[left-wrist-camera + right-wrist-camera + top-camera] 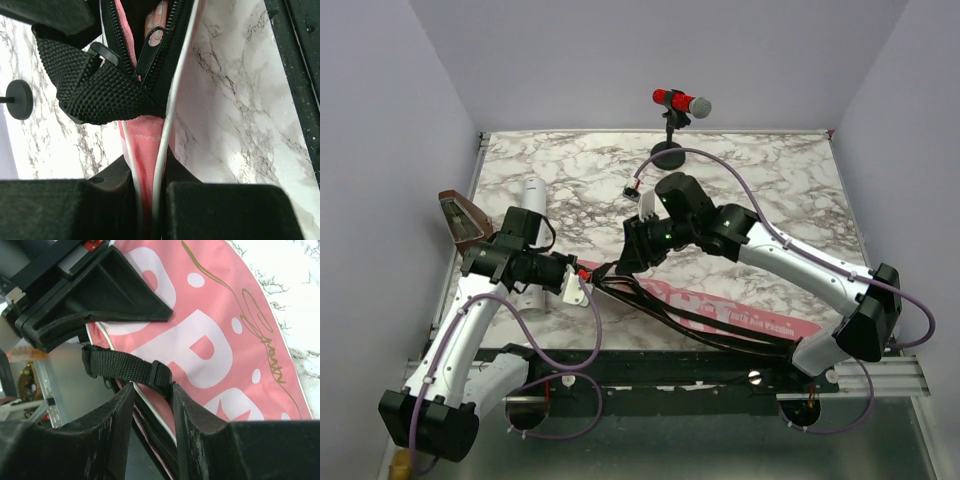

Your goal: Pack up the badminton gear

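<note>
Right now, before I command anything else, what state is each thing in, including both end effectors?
pink bag: held up off the table at its left end, zipper parted where visible.
Left end effector: shut on the pink bag's end.
Right end effector: part open at the bag's edge by the black strap.
white tube: lying outside the bag, partly under the left arm.
microphone: upright on its stand.
brown box: sitting at the table's left edge.

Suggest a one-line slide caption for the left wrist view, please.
Left end effector pinches the piped edge of the pink bag, below its zipper pull and black strap.
</note>
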Motion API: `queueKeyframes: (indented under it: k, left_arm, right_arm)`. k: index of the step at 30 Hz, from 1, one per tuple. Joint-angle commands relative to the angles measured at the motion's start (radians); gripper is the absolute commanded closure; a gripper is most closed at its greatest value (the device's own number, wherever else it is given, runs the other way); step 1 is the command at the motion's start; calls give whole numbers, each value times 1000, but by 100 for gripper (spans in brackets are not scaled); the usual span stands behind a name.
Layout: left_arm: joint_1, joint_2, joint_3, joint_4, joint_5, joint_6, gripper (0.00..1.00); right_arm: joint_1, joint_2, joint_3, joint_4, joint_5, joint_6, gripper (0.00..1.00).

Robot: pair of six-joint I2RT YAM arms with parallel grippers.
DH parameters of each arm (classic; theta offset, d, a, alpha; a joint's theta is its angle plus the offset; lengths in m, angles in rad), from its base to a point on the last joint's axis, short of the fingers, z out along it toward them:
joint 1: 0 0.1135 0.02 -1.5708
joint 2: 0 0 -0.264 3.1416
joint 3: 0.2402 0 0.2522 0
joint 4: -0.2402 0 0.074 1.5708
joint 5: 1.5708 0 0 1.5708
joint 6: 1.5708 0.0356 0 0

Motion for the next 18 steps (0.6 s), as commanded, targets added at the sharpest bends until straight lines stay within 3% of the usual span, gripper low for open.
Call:
queueKeyframes:
  k: [1, 5, 18]
  left_arm:
    - [-13, -50, -24, -28, -5, 41, 100]
    - [-13, -24, -2, -77, 16, 29, 100]
    - [-13, 71, 57, -149, 51, -42, 100]
  right_arm:
    - [5, -6, 94, -155, -46, -90, 55]
    - [4, -12, 122, -164, -57, -88, 48]
    - [5, -38, 136, -166, -62, -105, 51]
